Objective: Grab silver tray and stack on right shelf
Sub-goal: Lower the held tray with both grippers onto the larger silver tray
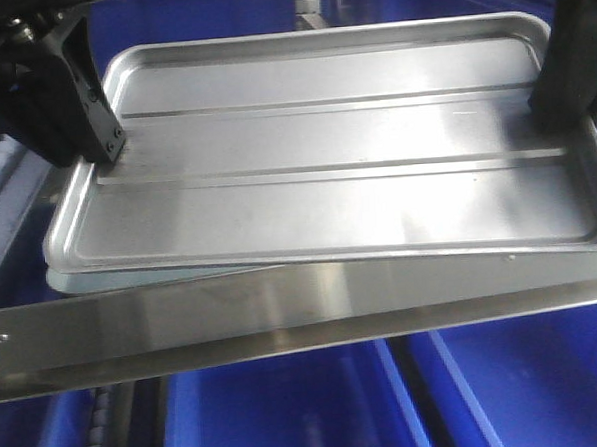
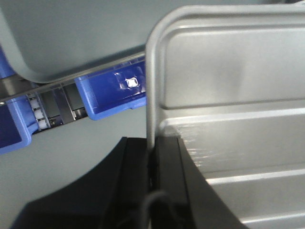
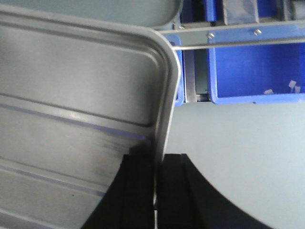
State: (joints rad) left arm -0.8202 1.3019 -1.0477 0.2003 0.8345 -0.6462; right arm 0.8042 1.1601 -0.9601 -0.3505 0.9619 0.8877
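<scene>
The silver tray (image 1: 326, 182) with two long ridges fills the front view, mostly on my side of the right shelf's shiny front crossbar (image 1: 283, 304). There it overlaps a duller grey tray (image 1: 111, 278) whose corner shows under its near left edge; whether they touch I cannot tell. My left gripper (image 1: 110, 153) is shut on the tray's left rim, and in the left wrist view the rim (image 2: 151, 95) runs straight into the closed left gripper (image 2: 152, 143). On the opposite rim my right gripper (image 1: 553, 110) is shut too; the right wrist view shows the tray (image 3: 71, 86) pinched in the right gripper (image 3: 157, 160).
Blue bins (image 1: 288, 414) sit below the crossbar and beside the tray (image 2: 114, 90). Small white rollers (image 2: 38, 114) line a side rail. A screwed steel bar (image 3: 238, 36) crosses above another blue bin (image 3: 257, 71).
</scene>
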